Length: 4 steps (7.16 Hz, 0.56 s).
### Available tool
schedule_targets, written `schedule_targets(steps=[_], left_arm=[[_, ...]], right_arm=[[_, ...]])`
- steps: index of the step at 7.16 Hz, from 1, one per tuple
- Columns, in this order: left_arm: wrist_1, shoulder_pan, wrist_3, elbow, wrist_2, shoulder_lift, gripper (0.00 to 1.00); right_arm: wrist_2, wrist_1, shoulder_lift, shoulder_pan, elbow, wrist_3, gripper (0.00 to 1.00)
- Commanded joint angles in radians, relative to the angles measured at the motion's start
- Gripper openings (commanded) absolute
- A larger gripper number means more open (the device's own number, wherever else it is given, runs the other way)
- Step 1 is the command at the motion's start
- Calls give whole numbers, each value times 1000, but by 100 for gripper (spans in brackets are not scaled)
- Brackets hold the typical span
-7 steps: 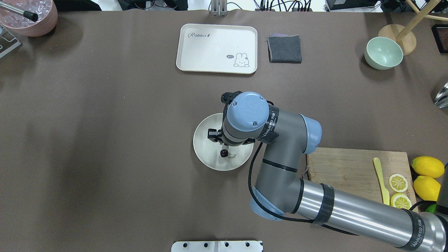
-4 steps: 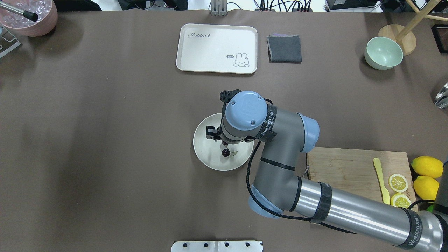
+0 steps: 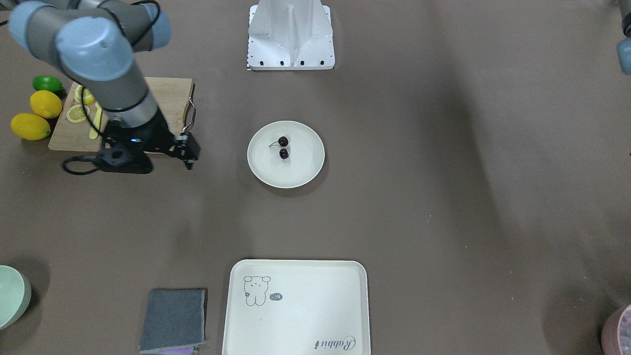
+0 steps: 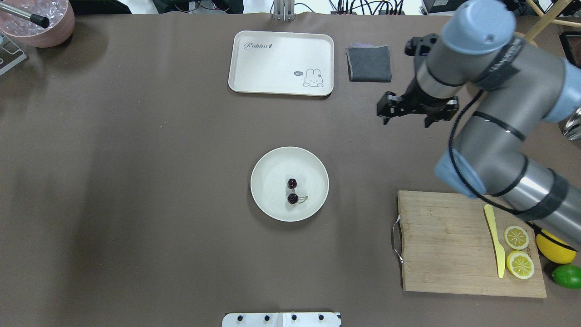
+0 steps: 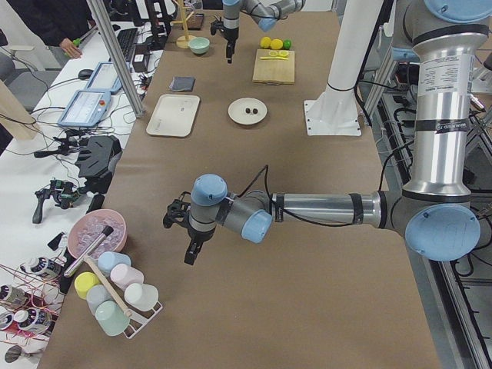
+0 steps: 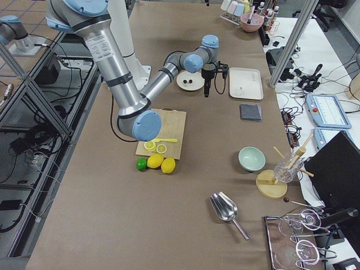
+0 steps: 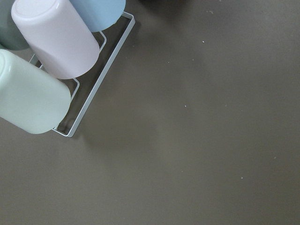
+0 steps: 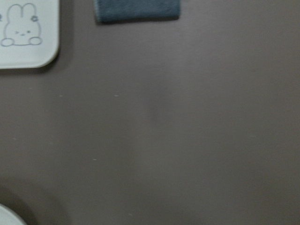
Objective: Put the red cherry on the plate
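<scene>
red cherry (image 4: 292,198), 2 dark glossy fruits on 1 green stem, lying inside round cream plate (image 4: 268,170)

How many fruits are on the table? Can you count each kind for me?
Cherries: 2, both on the plate
Whole lemons: 2
Lemon slices: 2
Lime: 1
Total: 7
</scene>
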<state>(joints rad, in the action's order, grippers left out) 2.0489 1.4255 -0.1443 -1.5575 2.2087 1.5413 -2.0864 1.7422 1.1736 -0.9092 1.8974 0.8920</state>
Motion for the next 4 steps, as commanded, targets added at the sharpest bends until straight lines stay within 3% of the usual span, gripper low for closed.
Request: schedule_targets(steps=[1,3,4], left_arm=[[-1,0,0,-1,2,-1,98],[-3,1,-1,2,5,-1,98],[-6,4,-1,5,79,-3,98]], right_arm=[[-131,56,275,-271,88,-426,100],[-193,54,404,-486,15,-781,100],[-214,53,443,-564,-53,-914,100]])
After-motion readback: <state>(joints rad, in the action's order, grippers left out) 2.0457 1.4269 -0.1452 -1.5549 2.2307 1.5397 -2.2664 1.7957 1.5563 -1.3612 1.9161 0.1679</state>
